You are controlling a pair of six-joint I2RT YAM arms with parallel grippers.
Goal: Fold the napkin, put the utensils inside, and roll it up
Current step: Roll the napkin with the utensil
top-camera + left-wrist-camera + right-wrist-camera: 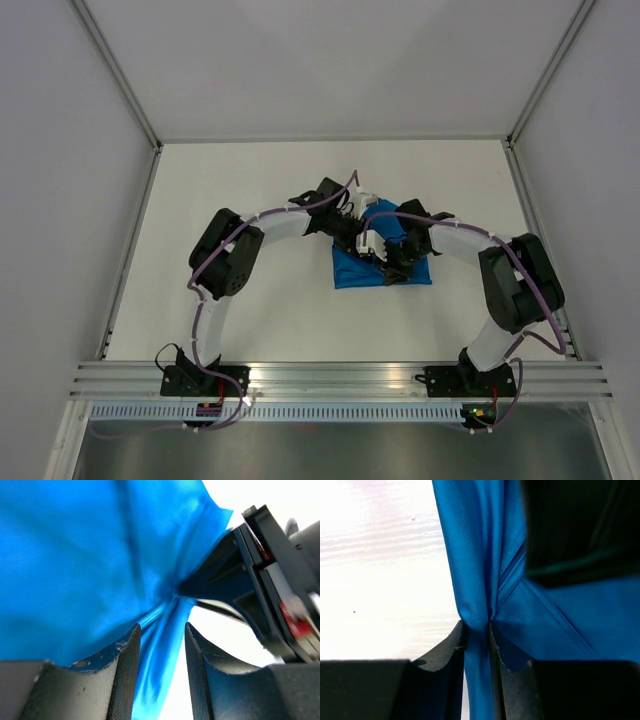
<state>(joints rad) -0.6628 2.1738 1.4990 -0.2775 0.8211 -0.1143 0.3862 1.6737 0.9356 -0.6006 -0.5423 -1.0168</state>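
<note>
Our right gripper [477, 630] pinches a fold of the napkin [470, 555]. The left gripper [161, 634] is parted, with cloth seemingly loose between its fingers (mid-frame overhead, on a white table [230, 180] inside grey walls [60, 150]).

Work surface is a white tabletop [250, 190], matte, with no visible damage from above. It is enclosed on three sides by plain pale grey panels: back panel [330, 60], left panel [55, 200] and right panel [595, 150]. Aluminium corner posts [115, 70] run where the panels meet, and a thin metal strip [128, 255] borders the table's left edge. A ribbed aluminium rail [340, 375] spans the near edge; directly beneath it lies a white slotted cable duct [340, 411], and below that a dull grey surface [340, 452]. No windows are in view. Lighting is even and diffuse, with soft shadows. In the right wrist view the tabletop appears overexposed, showing faint streaks and a few dark specks [413, 518].
</note>
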